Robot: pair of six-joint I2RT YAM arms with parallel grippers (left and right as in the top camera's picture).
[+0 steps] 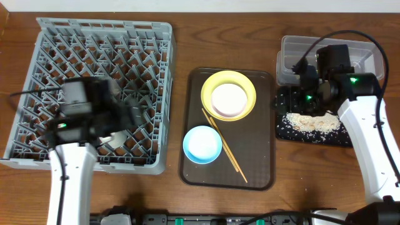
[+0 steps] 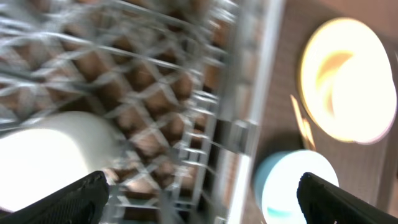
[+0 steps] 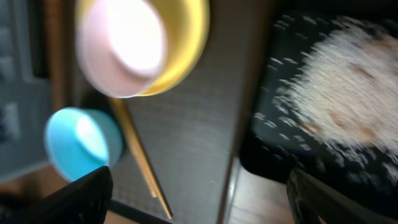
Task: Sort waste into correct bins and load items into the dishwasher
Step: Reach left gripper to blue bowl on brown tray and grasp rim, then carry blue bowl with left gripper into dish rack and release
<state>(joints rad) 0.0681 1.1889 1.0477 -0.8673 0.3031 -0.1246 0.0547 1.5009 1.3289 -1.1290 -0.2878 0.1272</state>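
One grey dish rack [image 1: 37,75]; one brown serving tray [image 1: 259,150]; one black tray [image 1: 287,132] of rice scraps [image 1: 309,122]; on the serving tray one yellow plate [image 1: 247,84] bearing one white bowl [image 1: 228,100], one blue bowl [image 1: 202,144], two chopsticks [image 1: 225,147]; one white cup [image 2: 50,155] in the dish rack. Wide, empty: left claw [image 2: 202,186], right claw [image 3: 199,183].

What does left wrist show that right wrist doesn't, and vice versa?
Left wrist only: the lattice of the grey dish rack up close, with a white rounded item inside it; it is too blurred to identify. Right wrist catches at most a blurred grey strip at its left edge.

Right wrist only: the black tray holding whitish rice scraps.

Both: the yellow plate with the white bowl on it, the light blue bowl, the chopsticks and the brown serving tray under them.
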